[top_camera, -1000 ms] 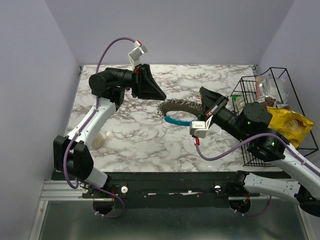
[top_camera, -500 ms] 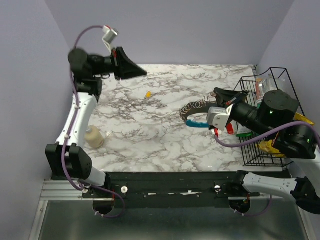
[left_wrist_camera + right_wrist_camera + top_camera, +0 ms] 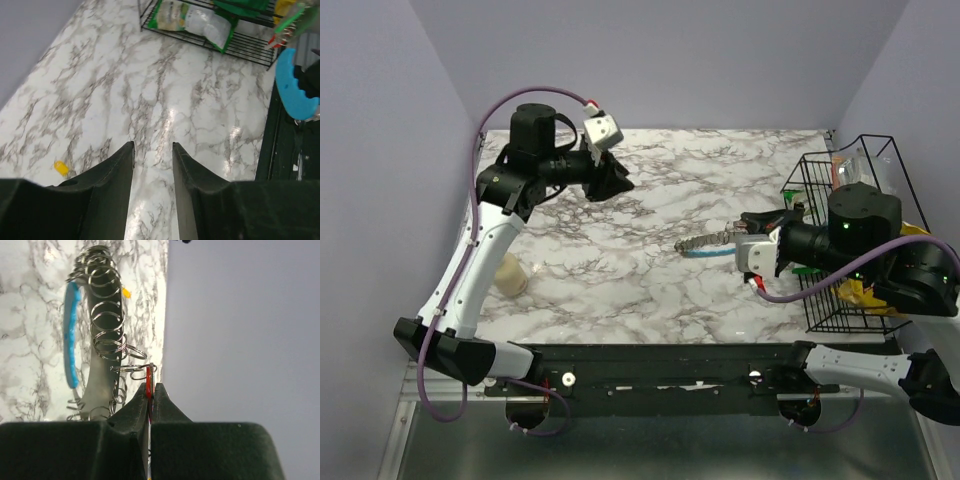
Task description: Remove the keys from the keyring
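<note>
The keyring (image 3: 708,243) hangs edge-on above the table, a grey band strung with several small wire rings (image 3: 106,315) and a blue part (image 3: 71,340). My right gripper (image 3: 744,225) is shut on a thin red key (image 3: 148,376) that is still linked to the keyring by a small ring. A yellow key (image 3: 61,167) lies loose on the marble; it also shows beyond the ring as the yellow key (image 3: 126,292). My left gripper (image 3: 610,178) hovers over the middle of the table, open and empty (image 3: 152,145). The ring's blue part (image 3: 295,90) shows at the right of the left wrist view.
A black wire basket (image 3: 820,180) with snack bags stands at the right edge; in the left wrist view the basket (image 3: 240,47) lies far ahead. A small beige object (image 3: 508,275) sits near the left arm. Lilac walls close the table's left, back and right.
My left gripper pulled away from the ring to the left, a yellow key landed on the table, then it swung back and opened. The right arm turned the ring edge-on.
</note>
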